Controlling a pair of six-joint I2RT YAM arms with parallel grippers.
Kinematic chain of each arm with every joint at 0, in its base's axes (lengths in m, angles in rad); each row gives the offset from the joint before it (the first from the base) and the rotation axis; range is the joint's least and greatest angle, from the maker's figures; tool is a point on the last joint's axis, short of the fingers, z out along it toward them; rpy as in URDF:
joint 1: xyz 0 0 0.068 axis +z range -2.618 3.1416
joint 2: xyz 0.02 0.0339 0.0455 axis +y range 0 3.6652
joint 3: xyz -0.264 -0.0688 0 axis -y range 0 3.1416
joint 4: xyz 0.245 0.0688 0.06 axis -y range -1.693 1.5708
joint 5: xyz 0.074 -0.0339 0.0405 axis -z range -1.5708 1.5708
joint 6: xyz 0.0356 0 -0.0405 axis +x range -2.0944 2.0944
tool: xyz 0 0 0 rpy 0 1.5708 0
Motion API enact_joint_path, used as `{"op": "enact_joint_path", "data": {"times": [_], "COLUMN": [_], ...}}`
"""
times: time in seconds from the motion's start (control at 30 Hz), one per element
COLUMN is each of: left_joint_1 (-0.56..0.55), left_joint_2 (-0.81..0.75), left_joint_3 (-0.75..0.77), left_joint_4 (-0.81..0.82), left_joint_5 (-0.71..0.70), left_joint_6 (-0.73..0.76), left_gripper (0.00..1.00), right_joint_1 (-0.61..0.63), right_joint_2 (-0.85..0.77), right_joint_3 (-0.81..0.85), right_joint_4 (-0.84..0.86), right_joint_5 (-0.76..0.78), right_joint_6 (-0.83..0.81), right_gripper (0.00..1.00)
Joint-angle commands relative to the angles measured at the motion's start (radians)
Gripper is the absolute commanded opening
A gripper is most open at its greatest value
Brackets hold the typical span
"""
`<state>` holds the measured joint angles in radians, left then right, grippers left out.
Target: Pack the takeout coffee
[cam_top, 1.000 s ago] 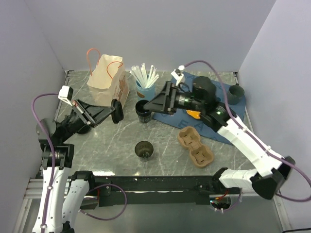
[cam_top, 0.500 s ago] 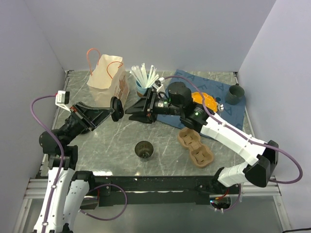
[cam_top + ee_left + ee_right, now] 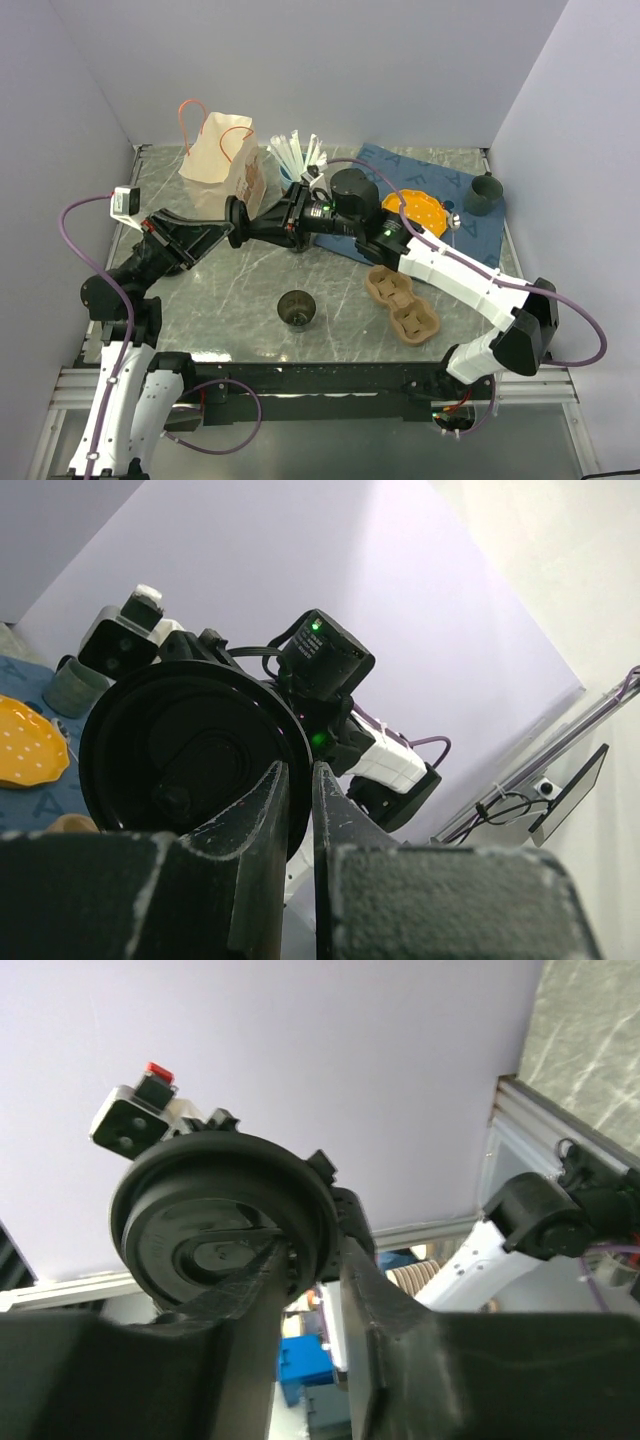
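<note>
Grey marbled table (image 3: 215, 295), bearing all items below.
- Tan paper bag (image 3: 218, 165), orange loop handles, upright at far left.
- Light-blue cup (image 3: 293, 183) holding white straws (image 3: 297, 150), just right of bag.
- Blue cloth (image 3: 455, 180), spread flat at far right.
- Orange dotted disc (image 3: 415, 208), lying on cloth.
- Grey-green mug (image 3: 485, 194), upright at cloth's right edge.
- Brown pulp two-well cup carrier (image 3: 402, 300), just off cloth's near edge.
- Lidless black cup (image 3: 297, 308), upright, left of carrier and apart from it.

The bench (image 3: 200, 300) carries one paper bag (image 3: 222, 165), one light-blue straw cup (image 3: 290, 180), one grey-green mug (image 3: 485, 195), one cardboard carrier (image 3: 402, 302), one orange plate (image 3: 412, 208) and one blue cloth (image 3: 475, 228). One lidless black cup (image 3: 297, 308) shows, and two black lids (image 3: 237, 222).
</note>
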<state>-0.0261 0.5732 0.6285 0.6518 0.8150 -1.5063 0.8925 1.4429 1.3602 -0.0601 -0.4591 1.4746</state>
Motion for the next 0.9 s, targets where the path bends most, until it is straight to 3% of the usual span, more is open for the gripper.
{"op": "enact_joint_path", "data": {"times": [0.0, 0.2, 0.3, 0.33, 0.37, 0.43, 0.6, 0.63, 0.73, 0.77, 0.87], "left_joint_1": [-0.005, -0.005, -0.005, -0.005, -0.005, -0.006, -0.005, -0.005, -0.005, -0.005, -0.005], "left_joint_2": [-0.022, -0.044, -0.050, -0.053, -0.053, -0.058, -0.038, -0.030, 0.004, 0.011, -0.022], "left_joint_3": [-0.003, -0.030, -0.010, 0.006, 0.025, 0.091, 0.175, 0.178, 0.195, 0.194, 0.168], "left_joint_4": [0.063, 0.007, -0.087, -0.218, -0.287, -0.491, -0.794, -0.837, -0.995, -1.053, -1.113], "left_joint_5": [0.006, 0.009, 0.013, 0.015, 0.001, -0.017, -0.059, -0.065, -0.092, -0.108, -0.249], "left_joint_6": [-0.012, -0.012, 0.027, 0.081, 0.121, 0.246, 0.454, 0.489, 0.581, 0.596, 0.620], "left_gripper": [0.01, 0.02, 0.26, 0.47, 0.55, 0.70, 0.80, 0.93, 0.99, 0.99, 0.97], "right_joint_1": [0.014, 0.020, 0.017, 0.016, 0.007, -0.009, -0.084, -0.092, -0.090, -0.086, -0.066], "right_joint_2": [0.014, -0.016, -0.053, -0.077, -0.088, -0.122, -0.197, -0.213, -0.194, -0.182, -0.147], "right_joint_3": [0.056, -0.042, -0.085, -0.091, -0.089, -0.072, -0.059, -0.047, 0.083, 0.146, 0.197], "right_joint_4": [0.088, 0.204, 0.175, 0.152, 0.123, -0.004, -0.263, -0.379, -0.628, -0.761, -0.948], "right_joint_5": [0.020, 0.028, 0.043, 0.063, 0.068, 0.079, 0.125, 0.143, 0.314, 0.347, 0.457], "right_joint_6": [0.033, 0.069, 0.061, 0.052, 0.038, -0.038, -0.225, -0.267, -0.505, -0.554, -0.710], "right_gripper": [0.26, 0.00, 0.00, 0.00, 0.00, 0.00, 0.00, 0.00, 0.00, 0.00, 0.00]}}
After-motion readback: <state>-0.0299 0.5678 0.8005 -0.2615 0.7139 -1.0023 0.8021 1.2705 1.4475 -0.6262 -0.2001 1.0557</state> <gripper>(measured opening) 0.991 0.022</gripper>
